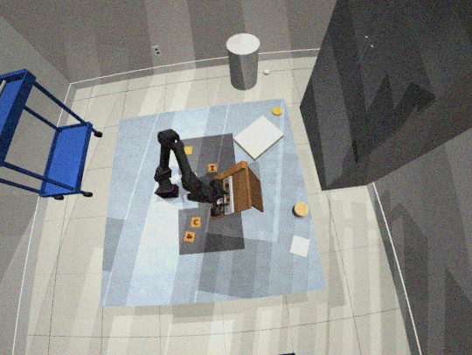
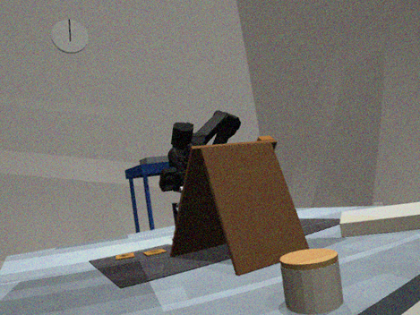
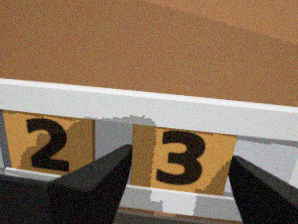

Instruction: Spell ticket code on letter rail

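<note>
The brown board (image 1: 243, 188) (image 2: 250, 204) (image 3: 150, 45) stands as a tent, with the white rail (image 1: 232, 192) (image 3: 215, 116) along its face. My gripper (image 1: 223, 201) (image 3: 180, 157) is shut on the "3" tile (image 3: 181, 157), which sits upright between the rail's lips. The "2" tile (image 3: 47, 142) is in the rail to its left in the wrist view, with a gap between them. A "T" tile (image 1: 211, 168), a "C" tile (image 1: 196, 222) (image 2: 154, 252) and an "A" or "4" tile (image 1: 189, 237) (image 2: 125, 256) lie flat on the dark mat (image 1: 218, 238). No code is readable.
A yellow-orange piece (image 1: 188, 150) lies near the arm. A white slab (image 1: 259, 136) (image 2: 392, 218), a yellow disc (image 1: 277, 111), an orange-lidded canister (image 1: 301, 209) (image 2: 313, 284) and a white square sheet (image 1: 300, 246) are on the counter. The board hides part of the arm in the exterior view.
</note>
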`<state>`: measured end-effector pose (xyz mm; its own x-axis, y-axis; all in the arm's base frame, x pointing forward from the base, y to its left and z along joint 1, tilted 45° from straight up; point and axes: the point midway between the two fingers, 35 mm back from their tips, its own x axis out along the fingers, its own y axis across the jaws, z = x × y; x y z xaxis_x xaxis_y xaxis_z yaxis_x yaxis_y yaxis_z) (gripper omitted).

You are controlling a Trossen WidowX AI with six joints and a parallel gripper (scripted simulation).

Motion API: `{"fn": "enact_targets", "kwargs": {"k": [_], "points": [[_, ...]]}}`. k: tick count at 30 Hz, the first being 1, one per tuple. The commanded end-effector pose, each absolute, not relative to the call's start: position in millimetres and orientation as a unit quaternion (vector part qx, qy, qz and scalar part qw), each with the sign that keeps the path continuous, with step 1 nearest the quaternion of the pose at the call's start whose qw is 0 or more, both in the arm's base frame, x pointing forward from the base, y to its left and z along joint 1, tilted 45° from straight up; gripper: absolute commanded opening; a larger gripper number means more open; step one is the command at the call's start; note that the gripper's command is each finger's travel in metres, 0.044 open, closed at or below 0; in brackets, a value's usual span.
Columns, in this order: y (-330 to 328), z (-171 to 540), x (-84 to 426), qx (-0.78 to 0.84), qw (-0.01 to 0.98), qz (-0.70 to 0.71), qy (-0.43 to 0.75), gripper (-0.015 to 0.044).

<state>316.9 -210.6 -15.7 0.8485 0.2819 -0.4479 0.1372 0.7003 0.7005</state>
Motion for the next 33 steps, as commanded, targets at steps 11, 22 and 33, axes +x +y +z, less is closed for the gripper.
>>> {"fn": "enact_targets", "kwargs": {"k": [11,22,33], "points": [[-203.5,-10.1,317.7,0.388,0.879,0.039,0.274,0.0000],[-199.6,-6.2,318.5,0.388,0.879,0.039,0.274,0.0000],[-202.0,-4.5,315.3,0.388,0.879,0.039,0.274,0.0289]]}}
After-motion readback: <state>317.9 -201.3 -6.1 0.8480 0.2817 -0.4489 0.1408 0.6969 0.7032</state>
